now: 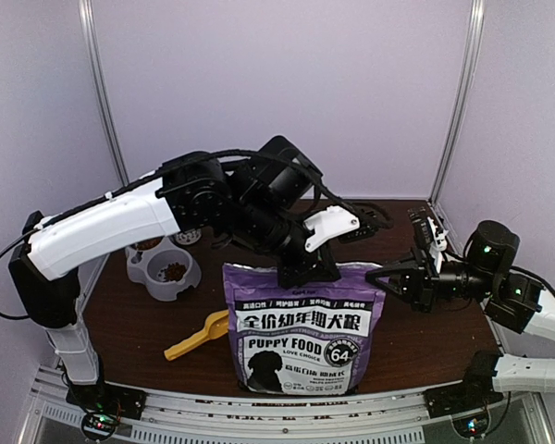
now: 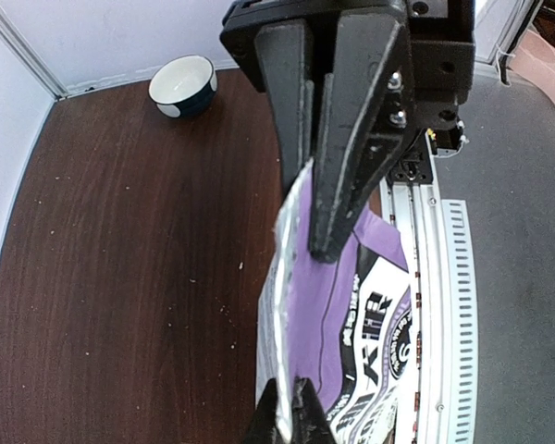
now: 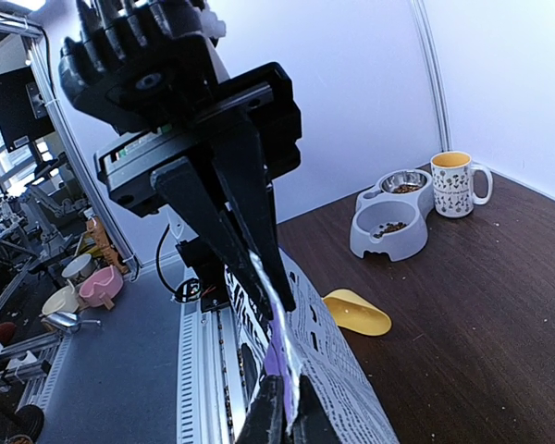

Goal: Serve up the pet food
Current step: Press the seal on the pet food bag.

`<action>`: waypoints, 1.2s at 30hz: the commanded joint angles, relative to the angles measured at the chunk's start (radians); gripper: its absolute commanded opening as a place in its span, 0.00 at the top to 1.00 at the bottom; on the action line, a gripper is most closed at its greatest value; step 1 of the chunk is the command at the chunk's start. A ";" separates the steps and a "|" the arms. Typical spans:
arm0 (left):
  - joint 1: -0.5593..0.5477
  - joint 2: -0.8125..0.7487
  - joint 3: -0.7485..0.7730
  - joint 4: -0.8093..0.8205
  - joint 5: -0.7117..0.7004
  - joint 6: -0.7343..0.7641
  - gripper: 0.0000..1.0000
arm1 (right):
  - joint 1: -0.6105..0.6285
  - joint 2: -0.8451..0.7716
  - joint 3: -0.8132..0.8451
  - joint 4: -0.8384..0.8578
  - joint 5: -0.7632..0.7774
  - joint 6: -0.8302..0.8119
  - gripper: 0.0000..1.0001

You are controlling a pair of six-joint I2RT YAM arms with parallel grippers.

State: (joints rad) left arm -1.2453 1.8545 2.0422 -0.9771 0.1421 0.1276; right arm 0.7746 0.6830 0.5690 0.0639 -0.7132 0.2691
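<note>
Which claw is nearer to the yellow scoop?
Left. The left claw grips the bag at mid-top, right of the yellow scoop; the right claw grips its farther right corner.

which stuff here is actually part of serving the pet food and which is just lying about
For the job: puppy food bag, pinched at its top edge by left gripper and right gripper; kibble in the grey double bowl; yellow scoop.
Lying about: patterned mug; dark bowl with white inside.
</note>
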 commanded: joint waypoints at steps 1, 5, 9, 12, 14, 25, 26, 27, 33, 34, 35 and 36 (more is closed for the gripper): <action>0.035 -0.067 -0.034 -0.094 -0.105 0.021 1.00 | -0.003 -0.033 0.014 0.014 0.008 -0.002 1.00; 0.038 -0.073 -0.050 -0.112 -0.144 0.023 0.95 | -0.003 -0.036 0.018 0.011 0.014 -0.004 1.00; 0.038 -0.081 -0.065 -0.121 -0.165 0.026 0.90 | -0.003 -0.031 0.018 0.012 0.014 -0.004 1.00; 0.040 -0.088 -0.075 -0.120 -0.172 0.031 1.00 | -0.003 -0.029 0.018 0.014 0.014 -0.004 1.00; 0.041 -0.095 -0.083 -0.119 -0.171 0.033 1.00 | -0.003 -0.027 0.018 0.016 0.015 -0.003 1.00; 0.065 -0.143 -0.134 -0.120 -0.211 0.027 1.00 | -0.003 -0.031 0.016 0.011 0.019 -0.004 1.00; 0.068 -0.149 -0.140 -0.119 -0.211 0.027 1.00 | -0.003 -0.031 0.016 0.013 0.018 -0.004 1.00; 0.069 -0.154 -0.145 -0.118 -0.208 0.027 1.00 | -0.003 -0.031 0.016 0.013 0.018 -0.004 1.00; 0.081 -0.175 -0.169 -0.121 -0.230 0.021 0.94 | -0.005 -0.033 0.013 0.016 0.021 -0.004 1.00; 0.082 -0.179 -0.174 -0.121 -0.233 0.021 0.90 | -0.005 -0.032 0.013 0.016 0.021 -0.004 1.00; 0.085 -0.182 -0.177 -0.122 -0.239 0.020 0.89 | -0.005 -0.033 0.014 0.016 0.022 -0.003 1.00; 0.088 -0.185 -0.181 -0.124 -0.243 0.019 0.88 | -0.005 -0.034 0.014 0.016 0.021 -0.004 1.00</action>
State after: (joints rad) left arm -1.2121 1.7203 1.8832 -1.0107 0.0113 0.1505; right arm 0.7742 0.6754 0.5690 0.0509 -0.6781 0.2687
